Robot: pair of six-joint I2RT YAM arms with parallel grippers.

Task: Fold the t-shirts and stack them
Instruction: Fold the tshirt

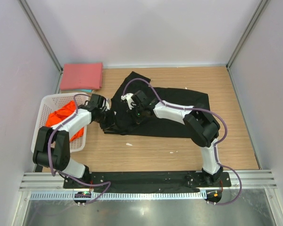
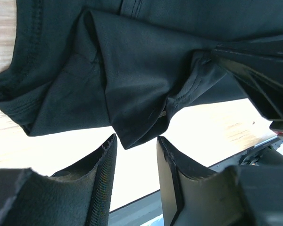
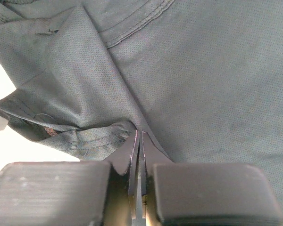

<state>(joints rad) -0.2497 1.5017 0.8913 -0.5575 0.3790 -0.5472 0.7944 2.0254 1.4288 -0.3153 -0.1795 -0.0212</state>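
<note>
Overhead view down onto table [image 1: 179, 150]; both wrist views close on black t-shirt [image 1: 193, 96]

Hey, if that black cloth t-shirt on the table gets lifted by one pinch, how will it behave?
Probably floppy: the black cloth t-shirt lies bunched in soft folds. Likely light, since the right gripper pinches up only a thin ridge. Its matte knit seems unlikely to slip.

The right gripper [image 3: 139, 140] has its two fingers pressed together on a ridge of the black shirt [image 3: 212, 84], which fills nearly everything ahead of it. A stitched collar [image 3: 137, 24] curves far ahead. A bunched hem [image 3: 87, 139] lies just left of the fingertips, with a pale patch of table [image 3: 19, 146] beyond it.
</note>
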